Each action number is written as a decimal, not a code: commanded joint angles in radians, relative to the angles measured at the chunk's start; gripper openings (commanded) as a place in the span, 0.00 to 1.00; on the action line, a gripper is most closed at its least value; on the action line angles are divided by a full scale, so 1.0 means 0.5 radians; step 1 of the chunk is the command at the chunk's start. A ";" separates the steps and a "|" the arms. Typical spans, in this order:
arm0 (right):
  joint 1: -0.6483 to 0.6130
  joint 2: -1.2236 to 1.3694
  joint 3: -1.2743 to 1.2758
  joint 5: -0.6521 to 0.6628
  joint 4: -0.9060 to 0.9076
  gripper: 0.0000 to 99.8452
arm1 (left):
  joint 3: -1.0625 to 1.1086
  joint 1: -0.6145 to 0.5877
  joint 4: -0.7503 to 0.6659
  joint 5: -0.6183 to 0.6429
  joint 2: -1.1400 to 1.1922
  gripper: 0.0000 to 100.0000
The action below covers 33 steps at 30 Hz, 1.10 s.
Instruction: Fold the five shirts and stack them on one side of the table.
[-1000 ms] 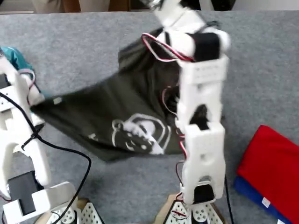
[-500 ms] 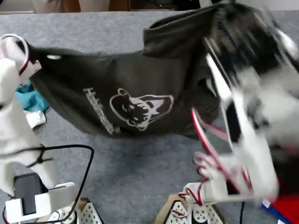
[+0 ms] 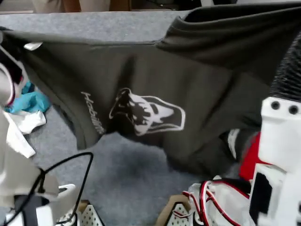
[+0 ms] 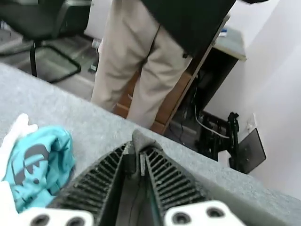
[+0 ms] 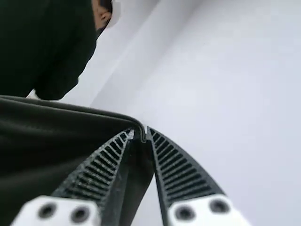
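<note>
Jaws on both arms are clamped tight on the dark shirt (image 3: pixel 141 80), left pair on one top corner, right pair on the other. So it hangs stretched sideways between them over the table (image 3: pixel 122 188), probably needs laying down flat next.

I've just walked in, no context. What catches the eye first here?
A dark shirt with a white print hangs stretched over the grey table, one edge pinched in the left hand, another in the right hand. A crumpled teal shirt lies on the table near the left hand.
</note>
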 commanded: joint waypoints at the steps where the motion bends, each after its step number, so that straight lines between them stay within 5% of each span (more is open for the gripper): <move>1: 0.029 -0.014 0.008 -0.003 -0.157 0.00 | 0.080 0.006 0.018 -0.049 -0.155 0.02; 18: 0.023 -0.170 0.011 0.000 0.399 0.00 | 1.421 0.009 -0.009 -0.255 -0.962 0.02; 27: 0.026 0.658 0.008 0.003 0.282 0.01 | 2.265 0.009 -1.034 -0.245 -0.575 0.02; 33: -0.032 1.327 0.005 0.064 0.083 0.01 | 2.114 0.012 -1.436 -0.227 0.008 0.02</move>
